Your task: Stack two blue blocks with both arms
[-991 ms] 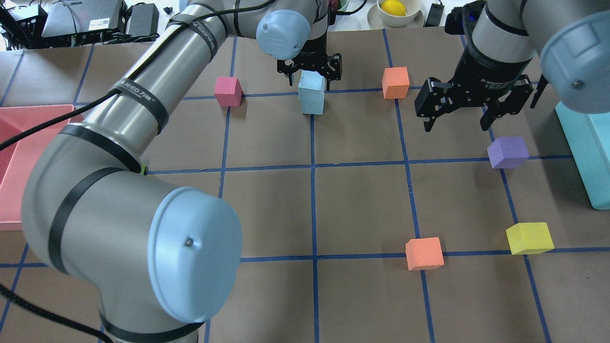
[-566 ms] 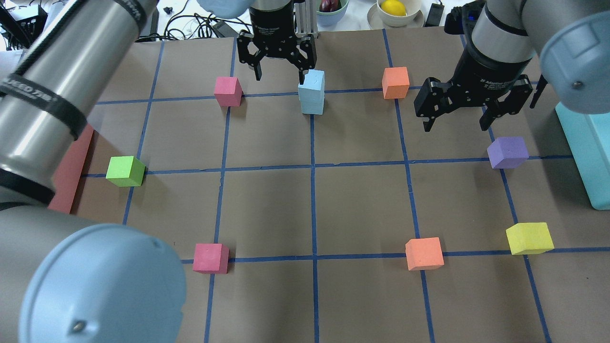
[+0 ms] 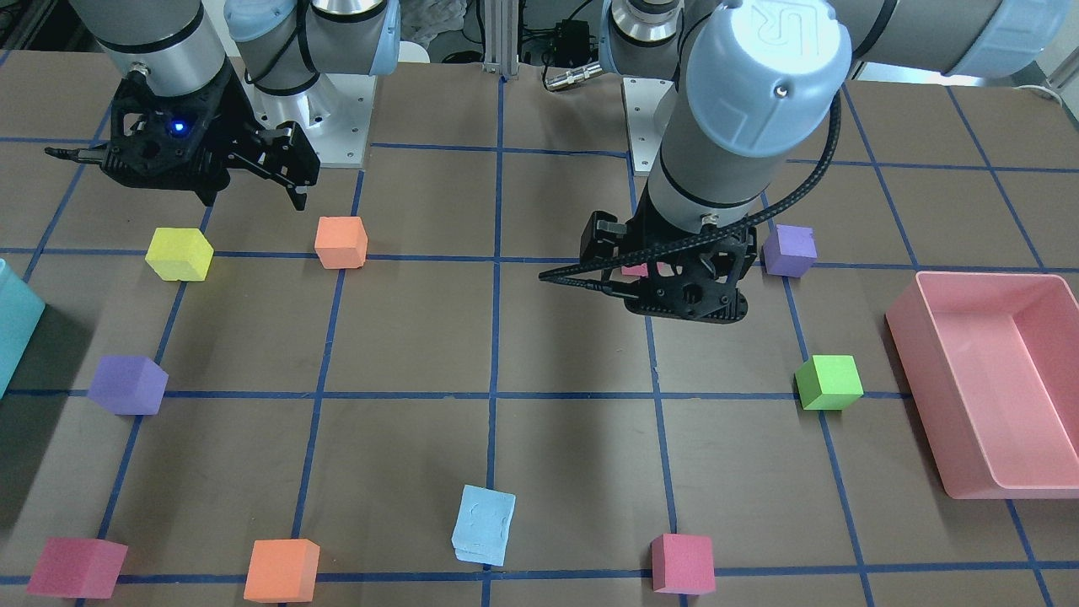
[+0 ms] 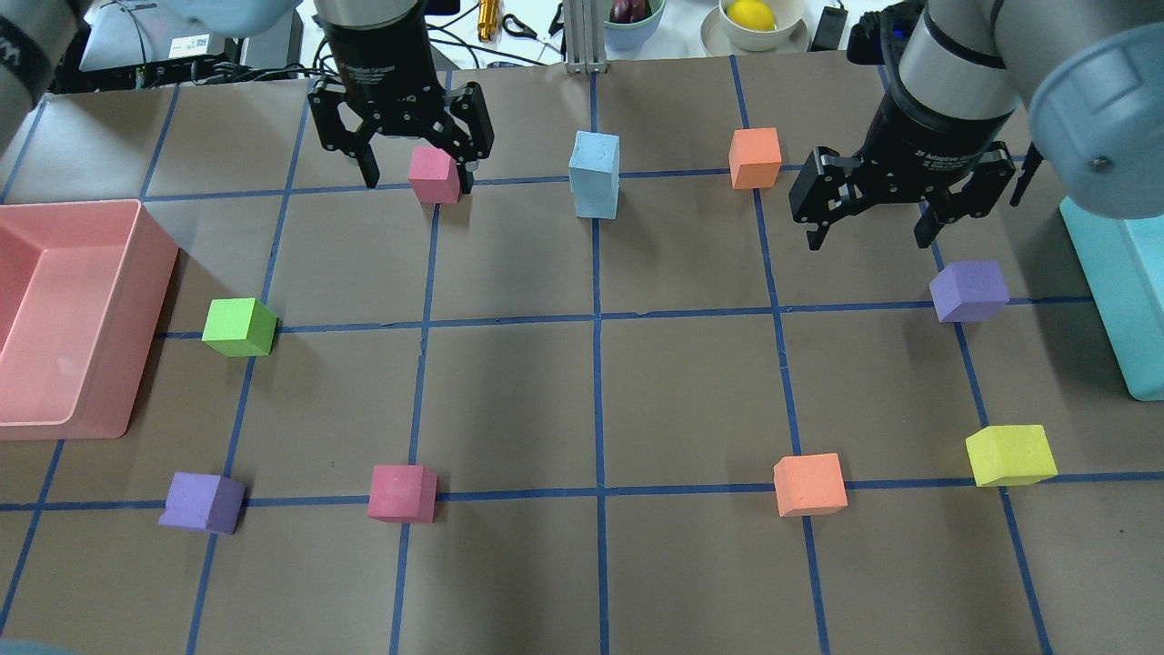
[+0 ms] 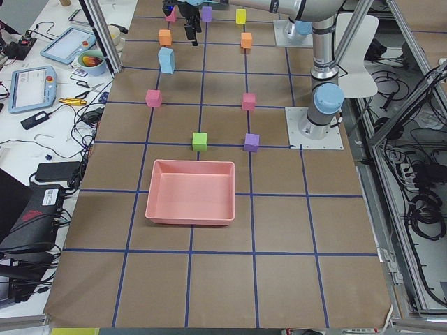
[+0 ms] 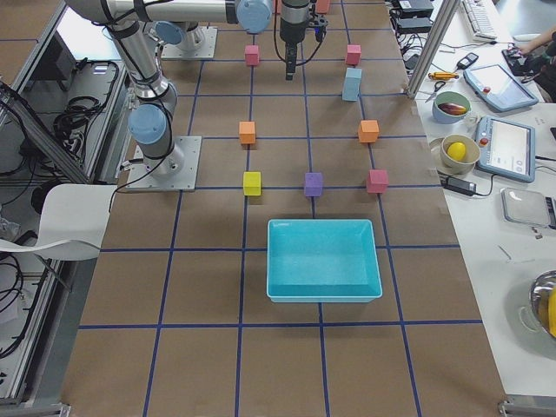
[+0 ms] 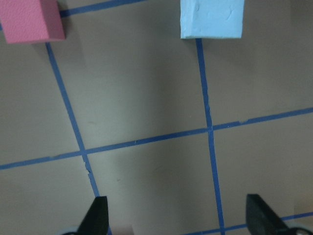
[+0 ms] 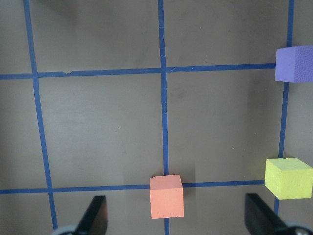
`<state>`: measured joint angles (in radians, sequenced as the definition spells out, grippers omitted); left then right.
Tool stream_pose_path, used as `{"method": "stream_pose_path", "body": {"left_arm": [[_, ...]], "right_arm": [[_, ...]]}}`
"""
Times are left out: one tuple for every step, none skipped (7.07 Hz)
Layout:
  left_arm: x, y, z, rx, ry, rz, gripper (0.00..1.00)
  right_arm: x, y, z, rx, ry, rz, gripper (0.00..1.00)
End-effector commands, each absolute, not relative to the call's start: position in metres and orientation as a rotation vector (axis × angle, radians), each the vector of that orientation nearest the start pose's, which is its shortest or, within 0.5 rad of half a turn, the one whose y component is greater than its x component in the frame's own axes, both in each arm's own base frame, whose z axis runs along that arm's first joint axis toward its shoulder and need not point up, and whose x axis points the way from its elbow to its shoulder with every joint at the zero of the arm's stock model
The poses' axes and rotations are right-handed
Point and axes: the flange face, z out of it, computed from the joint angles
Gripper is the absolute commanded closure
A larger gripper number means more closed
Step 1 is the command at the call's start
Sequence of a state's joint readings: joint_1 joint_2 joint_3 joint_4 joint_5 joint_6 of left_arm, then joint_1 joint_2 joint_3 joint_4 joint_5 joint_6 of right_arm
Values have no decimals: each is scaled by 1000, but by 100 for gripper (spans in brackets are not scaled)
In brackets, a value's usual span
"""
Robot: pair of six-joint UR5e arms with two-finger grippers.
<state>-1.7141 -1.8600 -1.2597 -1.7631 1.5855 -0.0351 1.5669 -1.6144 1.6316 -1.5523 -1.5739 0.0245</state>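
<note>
The two pale blue blocks (image 4: pixel 595 176) stand stacked one on the other on a grid line at the far middle of the table. They also show in the front view (image 3: pixel 483 524) and at the top of the left wrist view (image 7: pixel 211 18). My left gripper (image 4: pixel 418 182) is open and empty. It hangs high above the table, to the left of the stack and apart from it; its fingertips (image 7: pixel 98 215) frame bare mat. My right gripper (image 4: pixel 868 238) is open and empty, raised to the right of the stack.
A pink cube (image 4: pixel 434 173) sits left of the stack and an orange cube (image 4: pixel 755 157) right of it. Purple (image 4: pixel 968 290), yellow (image 4: pixel 1009 454), orange (image 4: pixel 809 484), pink (image 4: pixel 402 492), green (image 4: pixel 239 327) and purple (image 4: pixel 202 502) cubes lie around. A pink bin (image 4: pixel 91 418) is left, a teal bin (image 4: pixel 1118 300) right.
My left gripper has let go of the top blue block, risen and moved away to the left. The blue stack stays standing. The right arm has not moved.
</note>
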Motion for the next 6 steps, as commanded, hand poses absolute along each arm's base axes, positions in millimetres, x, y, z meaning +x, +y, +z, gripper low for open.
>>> {"method": "stream_pose_path", "body": {"left_arm": [[-200, -538, 441, 144, 3113, 60, 0], [-196, -525, 441, 138, 3107, -15, 0], [-183, -519, 454, 107, 3107, -27, 0], [-171, -514, 460, 74, 3112, -15, 0], [-169, -503, 468, 79, 3109, 21, 0], [-168, -495, 476, 84, 3098, 35, 0]], "right_arm": [[132, -470, 477, 43, 3143, 55, 0], [131, -470, 477, 46, 3144, 58, 0], [132, -471, 477, 43, 3144, 53, 0], [132, -471, 477, 43, 3144, 51, 0], [132, -471, 477, 48, 3143, 51, 0], [132, -471, 477, 46, 3143, 48, 0]]}}
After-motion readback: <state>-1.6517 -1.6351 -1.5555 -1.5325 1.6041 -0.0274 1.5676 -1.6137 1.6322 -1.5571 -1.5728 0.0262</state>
